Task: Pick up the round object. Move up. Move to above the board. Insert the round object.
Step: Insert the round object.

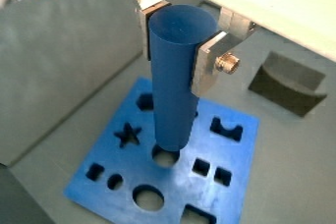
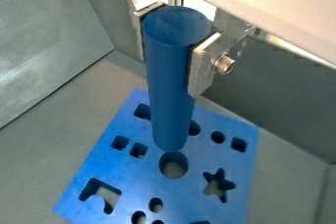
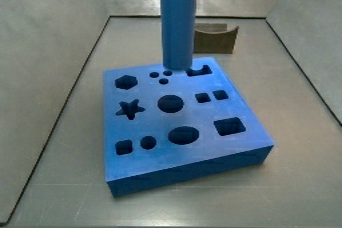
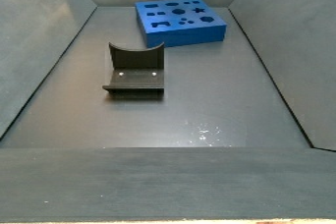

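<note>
Gripper (image 1: 184, 41) clamps the blue cylinder peg (image 1: 175, 81) upright over the board (image 1: 108, 174). Centre its tip on the round hole (image 2: 174, 165), keep it vertical, lower slowly.

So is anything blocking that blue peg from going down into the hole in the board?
Nothing visible does. The gripper holds the round object upright over the board, its lower end at a round hole. The dark olive block sits aside.

I work in a lab test cell: grey walls (image 4: 53, 61) enclose my bench on every edge, my gripper (image 2: 184, 46) above.
</note>
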Available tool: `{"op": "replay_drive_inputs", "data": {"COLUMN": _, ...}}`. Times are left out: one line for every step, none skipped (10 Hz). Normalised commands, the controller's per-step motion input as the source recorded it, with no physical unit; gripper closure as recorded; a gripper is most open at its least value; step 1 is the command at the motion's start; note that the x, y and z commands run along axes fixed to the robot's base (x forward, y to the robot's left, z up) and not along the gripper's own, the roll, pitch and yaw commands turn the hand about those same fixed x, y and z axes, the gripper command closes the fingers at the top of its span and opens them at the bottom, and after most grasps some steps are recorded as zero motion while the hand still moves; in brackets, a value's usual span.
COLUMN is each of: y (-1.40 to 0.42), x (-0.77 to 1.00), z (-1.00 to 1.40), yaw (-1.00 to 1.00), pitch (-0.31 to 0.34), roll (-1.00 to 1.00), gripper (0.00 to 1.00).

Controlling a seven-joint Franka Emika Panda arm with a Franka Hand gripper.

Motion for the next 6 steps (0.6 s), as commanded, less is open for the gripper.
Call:
{"op": "replay_drive_inputs", "data": {"y": 0.00, "x": 0.00, "z": -0.51, "yaw": -0.05, "pitch": -0.346, "roll": 0.00, "gripper": 1.00}}
{"op": "replay_drive_inputs", "data": {"y": 0.00, "x": 0.00, "z": 0.00, "yaw": 0.00, "pitch": -0.023, "roll": 0.00, "gripper": 1.00}}
{"op": "replay_drive_inputs", "data": {"y": 0.00, "x": -0.02, "z": -0.25, "yaw": 0.00, "pitch": -0.211, "roll": 0.00, "gripper": 1.00}}
{"op": "replay_drive_inputs", "data": {"y": 0.01, "x": -0.16, "z": -0.66, "yaw": 0.00, "pitch": -0.429, "roll": 0.23, "gripper": 1.00}}
{"op": "replay_drive_inputs", "data": {"y": 0.00, "x": -0.14, "z": -0.41, "yaw": 0.00, "pitch": -0.266, "roll": 0.21, "gripper": 1.00}}
{"op": "replay_drive_inputs", "data": {"y": 0.00, "x": 0.00, "z": -0.03, "yaw": 0.00, "pitch": 0.000, "roll": 0.00, "gripper": 1.00}}
